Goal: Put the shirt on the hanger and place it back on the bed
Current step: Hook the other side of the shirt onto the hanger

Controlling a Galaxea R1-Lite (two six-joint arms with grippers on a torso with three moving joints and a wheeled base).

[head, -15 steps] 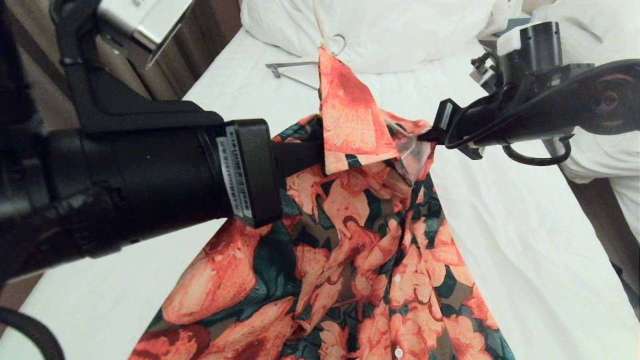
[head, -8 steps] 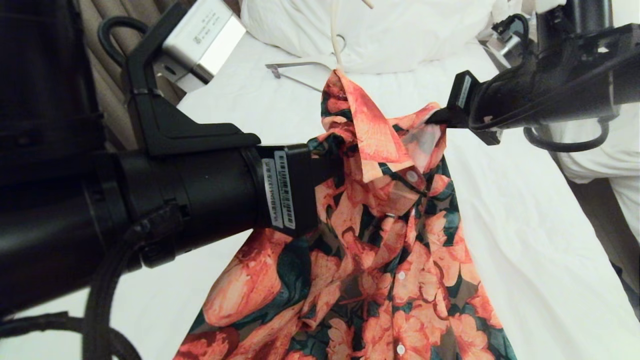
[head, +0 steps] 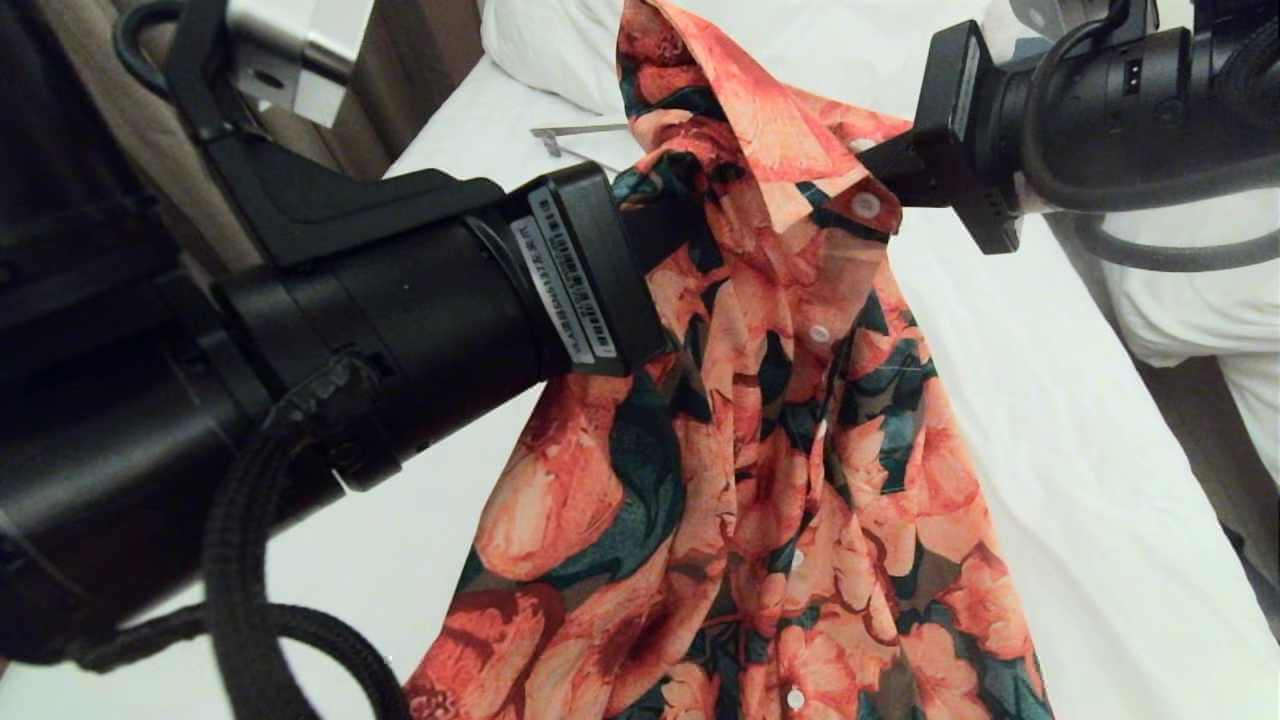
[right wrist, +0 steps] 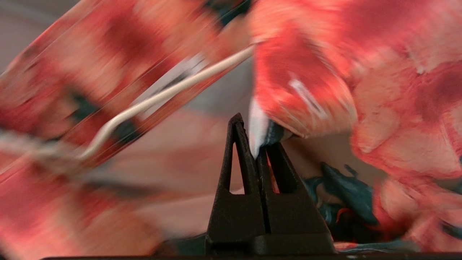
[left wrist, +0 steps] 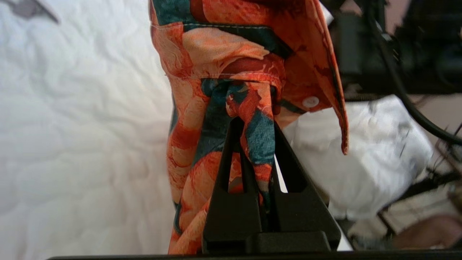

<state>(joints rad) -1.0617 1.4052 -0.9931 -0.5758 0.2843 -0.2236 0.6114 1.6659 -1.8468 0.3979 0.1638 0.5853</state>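
Both arms reach level over the white-sheeted bed (head: pixel 1050 420) — left gripper (left wrist: pixel 254 144) and right gripper (right wrist: pixel 257 144) each pinch the orange-flowered, dark green shirt (head: pixel 760 440) near its collar, fingers clamped on cloth, shirt hanging between them.

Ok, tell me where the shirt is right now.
In the head view the shirt hangs mid-frame above the bed, pinched near the collar between the left tool and the right tool.

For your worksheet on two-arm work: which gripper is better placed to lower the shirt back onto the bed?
Neither alone: left gripper and right gripper both pinch the shirt above the bed; probably lower together.
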